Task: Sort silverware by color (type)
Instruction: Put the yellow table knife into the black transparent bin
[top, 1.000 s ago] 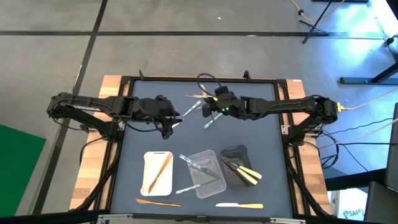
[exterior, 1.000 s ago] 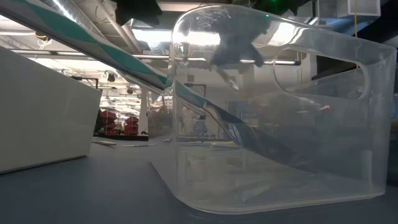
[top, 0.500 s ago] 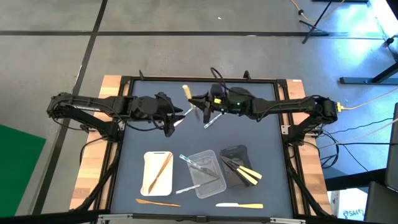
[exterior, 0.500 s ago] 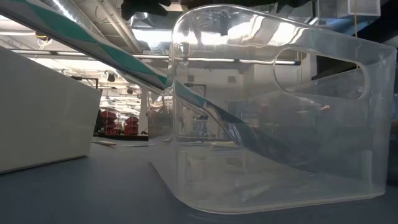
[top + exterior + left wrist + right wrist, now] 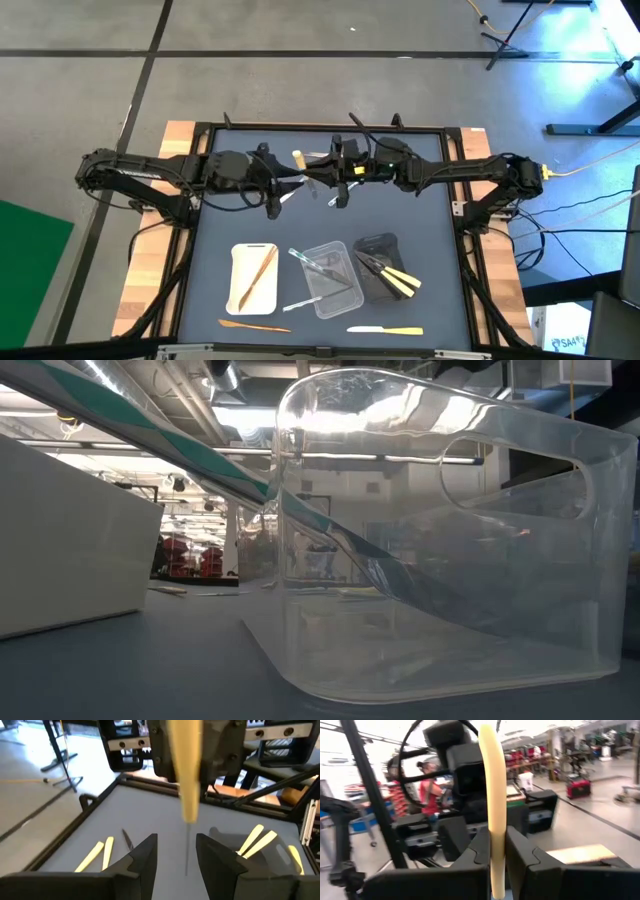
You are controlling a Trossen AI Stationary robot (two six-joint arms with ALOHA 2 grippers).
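The right tool (image 5: 497, 857) pinches a pale yellow utensil (image 5: 492, 805), which stands straight out from between its fingers. The left tool (image 5: 175, 855) faces it just ahead, fingers spread and empty, above the tabletop (image 5: 400, 215).

In the low view, most of the desk is blocked by the clear tray (image 5: 440, 540), which fills the frame just in front of the camera and is cut off at the right edge; neither tool is seen there. Beside it, the white tray (image 5: 60, 550) is cut off at the left edge. In the right wrist view, the pale yellow utensil (image 5: 495, 815) is blurred, its lower end hidden between the fingers, so its type cannot be told.
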